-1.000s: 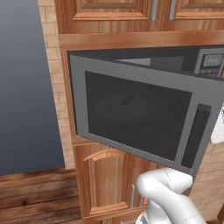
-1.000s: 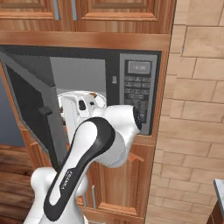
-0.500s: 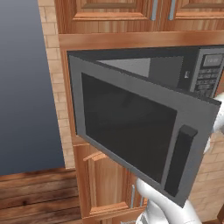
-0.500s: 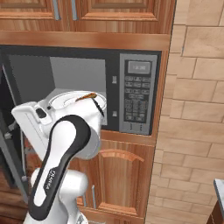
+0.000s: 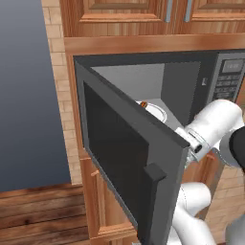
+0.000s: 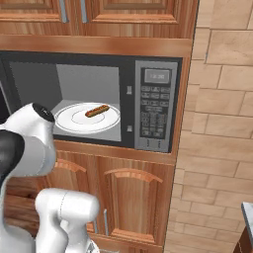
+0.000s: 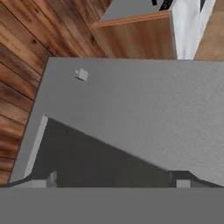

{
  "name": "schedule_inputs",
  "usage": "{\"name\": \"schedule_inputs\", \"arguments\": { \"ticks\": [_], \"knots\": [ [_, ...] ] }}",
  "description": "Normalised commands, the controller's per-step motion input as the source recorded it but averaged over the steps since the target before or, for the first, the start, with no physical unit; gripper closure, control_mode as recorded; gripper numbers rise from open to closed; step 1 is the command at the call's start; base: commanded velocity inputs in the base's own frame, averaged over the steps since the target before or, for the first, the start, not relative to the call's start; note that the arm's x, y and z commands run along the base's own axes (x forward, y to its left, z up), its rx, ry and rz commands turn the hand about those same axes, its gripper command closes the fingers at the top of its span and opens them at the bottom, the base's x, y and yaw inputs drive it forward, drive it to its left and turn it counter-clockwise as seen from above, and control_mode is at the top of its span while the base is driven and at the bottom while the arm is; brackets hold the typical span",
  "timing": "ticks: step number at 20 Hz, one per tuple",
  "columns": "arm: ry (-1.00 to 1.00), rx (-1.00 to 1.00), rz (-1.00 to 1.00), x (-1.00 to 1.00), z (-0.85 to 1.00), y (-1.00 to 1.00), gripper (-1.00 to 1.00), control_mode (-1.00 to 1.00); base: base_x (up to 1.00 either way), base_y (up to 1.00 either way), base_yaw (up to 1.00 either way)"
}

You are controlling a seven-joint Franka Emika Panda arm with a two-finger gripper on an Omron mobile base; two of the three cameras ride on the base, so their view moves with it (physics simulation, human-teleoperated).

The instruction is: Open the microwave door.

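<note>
white plate (image 6: pixel 74 123) with hot dog (image 6: pixel 97 110), keypad panel (image 6: pixel 153 112), wooden cabinets (image 6: pixel 129 200)

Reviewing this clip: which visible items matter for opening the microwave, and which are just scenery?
Belongs to the job:
- large grey microwave door with dark tinted window, swung wide open
- its black vertical bar handle

Just scenery:
- white round plate inside
- brown hot dog on it
- dark keypad panel
- brown wooden cabinet doors

The microwave door (image 5: pixel 129 158) has swung much wider — now standing far out from the oven. The plate (image 6: pixel 87 118) with its sausage (image 6: pixel 97 110) has come into sight — the arm has shifted leftward.
</note>
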Motion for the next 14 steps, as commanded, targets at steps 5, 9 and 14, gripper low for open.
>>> {"name": "schedule_inputs", "arguments": {
  "ticks": [5, 9, 14],
  "knots": [
    [-0.51, 0.07, 0.06, -0.30, -0.16, 1.00, -1.00, -1.00, 0.00, 0.00, 0.00],
    [-0.48, 0.07, 0.00, -0.15, -0.11, 1.00, -1.00, -1.00, 0.00, 0.00, 0.00],
    [-0.52, 0.12, 0.00, -0.02, -0.19, 0.89, -1.00, -1.00, 0.00, 0.00, 0.00]
  ]
}}
